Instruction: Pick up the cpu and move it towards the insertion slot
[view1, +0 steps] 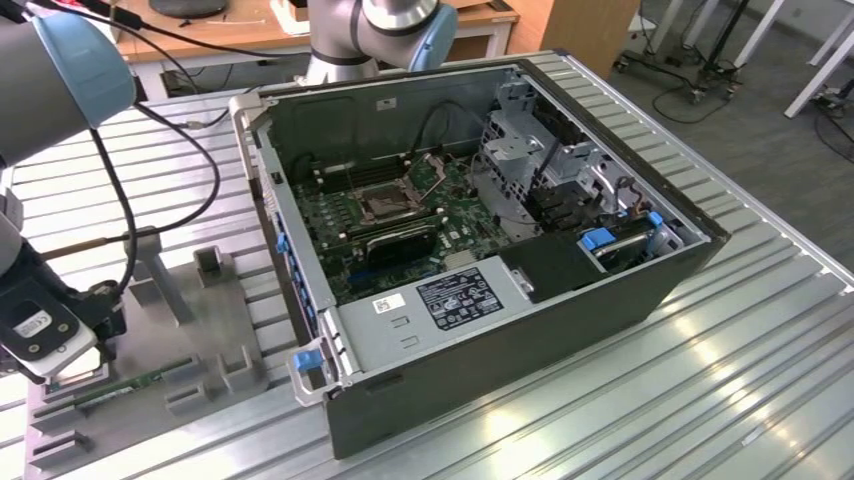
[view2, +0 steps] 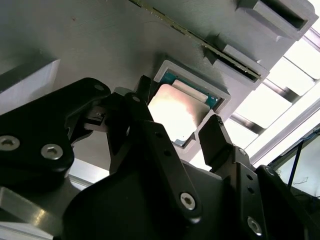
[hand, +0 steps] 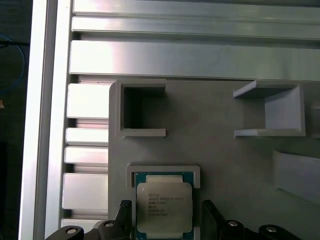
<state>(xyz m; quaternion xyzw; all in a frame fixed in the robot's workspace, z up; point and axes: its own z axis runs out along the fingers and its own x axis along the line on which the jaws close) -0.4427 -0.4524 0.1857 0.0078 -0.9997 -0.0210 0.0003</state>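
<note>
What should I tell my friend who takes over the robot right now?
Gripper: open, a finger on each side of the chip, not clamping it.
Chip: lying flat in its pocket on the grey holder, outside the computer case.
Socket: inside the open case, away from the gripper.
Done: gripper placed around the chip.
Left: grip, lift, carry to socket.

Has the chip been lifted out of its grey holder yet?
No, the chip lies in the grey holder, with the open gripper straddling it.
</note>
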